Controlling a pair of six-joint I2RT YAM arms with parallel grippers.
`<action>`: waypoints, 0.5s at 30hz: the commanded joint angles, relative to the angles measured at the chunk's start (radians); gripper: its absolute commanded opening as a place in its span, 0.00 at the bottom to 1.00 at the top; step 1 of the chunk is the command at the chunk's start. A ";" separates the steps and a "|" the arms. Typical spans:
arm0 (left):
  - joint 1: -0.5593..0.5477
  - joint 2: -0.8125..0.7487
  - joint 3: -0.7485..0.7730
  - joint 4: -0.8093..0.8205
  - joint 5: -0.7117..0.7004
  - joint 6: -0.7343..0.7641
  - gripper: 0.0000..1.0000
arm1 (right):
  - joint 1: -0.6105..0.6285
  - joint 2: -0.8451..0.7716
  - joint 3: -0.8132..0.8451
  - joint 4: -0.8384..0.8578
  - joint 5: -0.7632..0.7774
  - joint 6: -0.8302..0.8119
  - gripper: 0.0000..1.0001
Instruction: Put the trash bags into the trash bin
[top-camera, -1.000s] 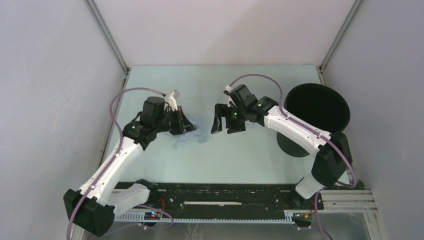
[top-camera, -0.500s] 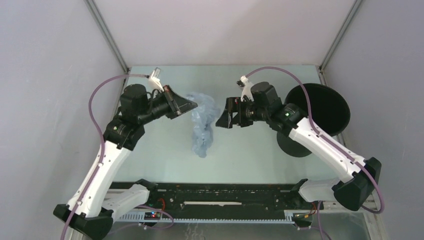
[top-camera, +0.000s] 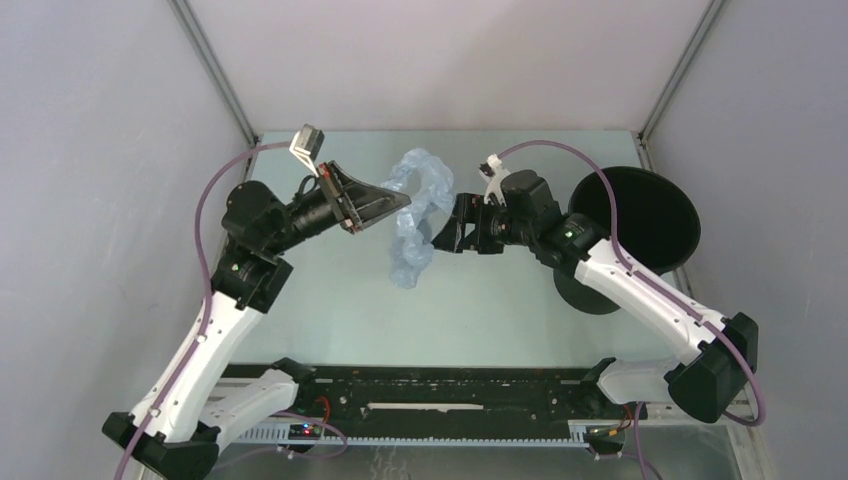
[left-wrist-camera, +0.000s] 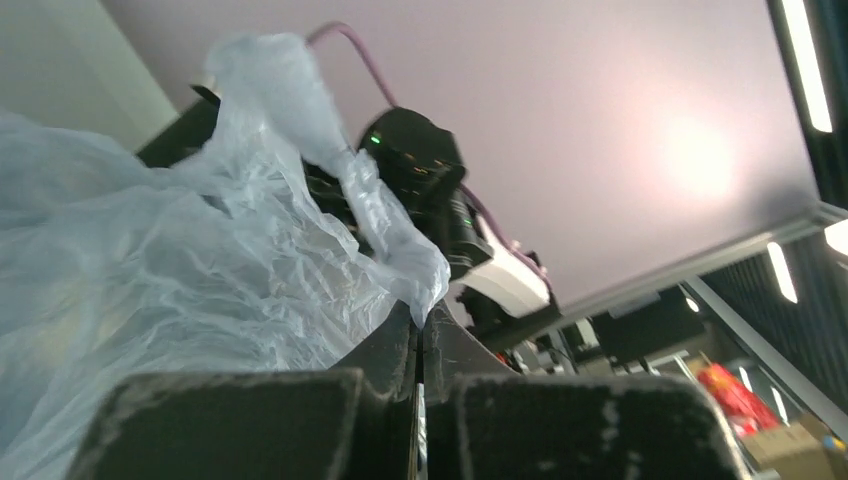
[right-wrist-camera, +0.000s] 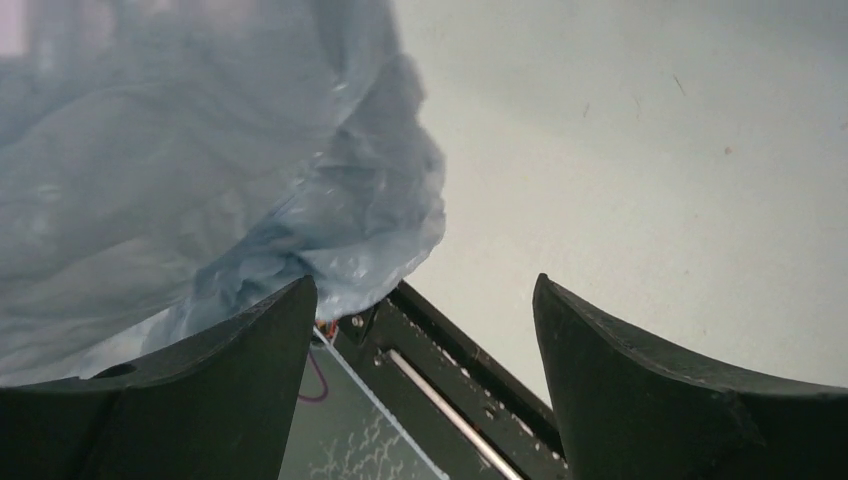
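My left gripper (top-camera: 403, 200) is shut on the pale blue-grey trash bag (top-camera: 414, 222) and holds it high above the table. The bag hangs down in a crumpled strip. In the left wrist view the film (left-wrist-camera: 180, 270) is pinched between the closed fingers, whose tip is my left gripper (left-wrist-camera: 421, 325). My right gripper (top-camera: 440, 235) is open, right beside the hanging bag. In the right wrist view the bag (right-wrist-camera: 200, 190) hangs at the upper left, by the left finger of my right gripper (right-wrist-camera: 425, 300). The black trash bin (top-camera: 634, 218) stands at the right, open side up.
The right arm's forearm (top-camera: 620, 275) passes in front of the bin. A black rail (top-camera: 440, 390) runs along the table's near edge. Grey walls enclose the table on the left, back and right.
My left gripper has lifted the bag off the table and swung up and to the right. The bag now hangs in the air. My right gripper has risen and moved close to the bag.
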 joint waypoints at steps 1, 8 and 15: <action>-0.037 -0.015 -0.020 0.149 0.079 -0.105 0.00 | -0.037 -0.032 -0.050 0.241 -0.047 0.036 0.86; -0.064 -0.032 -0.034 0.196 0.054 -0.120 0.00 | 0.029 -0.031 -0.117 0.438 0.019 0.075 0.89; -0.062 -0.047 -0.031 0.210 -0.057 -0.135 0.00 | 0.017 -0.170 -0.253 0.615 -0.043 0.137 0.88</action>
